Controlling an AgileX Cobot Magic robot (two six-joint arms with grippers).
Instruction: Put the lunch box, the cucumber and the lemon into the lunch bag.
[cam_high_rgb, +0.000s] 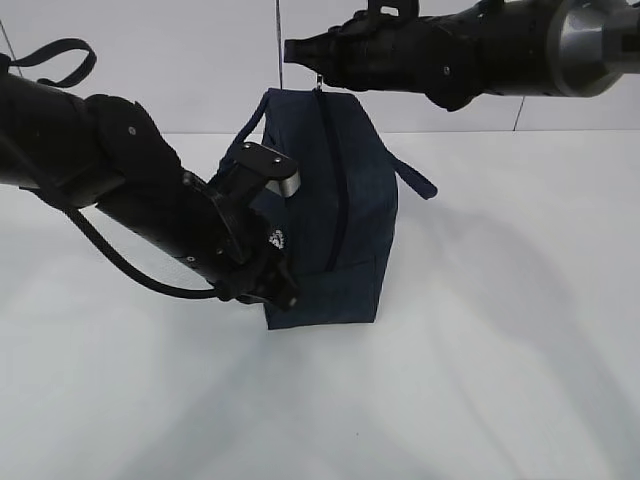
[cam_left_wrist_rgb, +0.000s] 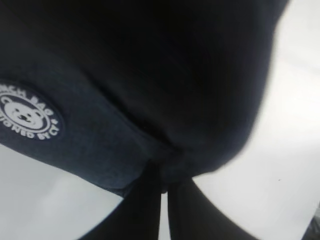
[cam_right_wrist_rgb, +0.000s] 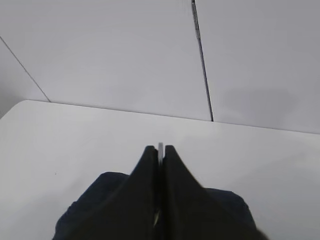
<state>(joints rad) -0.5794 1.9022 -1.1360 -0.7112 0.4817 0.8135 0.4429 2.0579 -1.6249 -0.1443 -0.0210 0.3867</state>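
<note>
exterior view, left to right: your left gripper (cam_high_rgb: 280, 290) sat low against the near left corner of the lunch bag (cam_high_rgb: 350, 200), which stood upright on the white table (cam_high_rgb: 520, 350), its zipper (cam_high_rgb: 337, 210) running down the face toward you. one loop handle (cam_high_rgb: 415, 178) stuck out on the bag's right side. your right gripper (cam_high_rgb: 298, 50) reached in from the upper right, level with the bag's top edge. left wrist view: your fingers (cam_left_wrist_rgb: 142, 210) were pressed together, pinching a fold of the navy fabric at the corner, beside a round bear badge (cam_left_wrist_rgb: 27, 115). right wrist view: your jaws were closed on a thin silver piece (cam_right_wrist_rgb: 160, 148) at the tips, the bag below them. lunch box, cucumber and lemon showed in no view.
</note>
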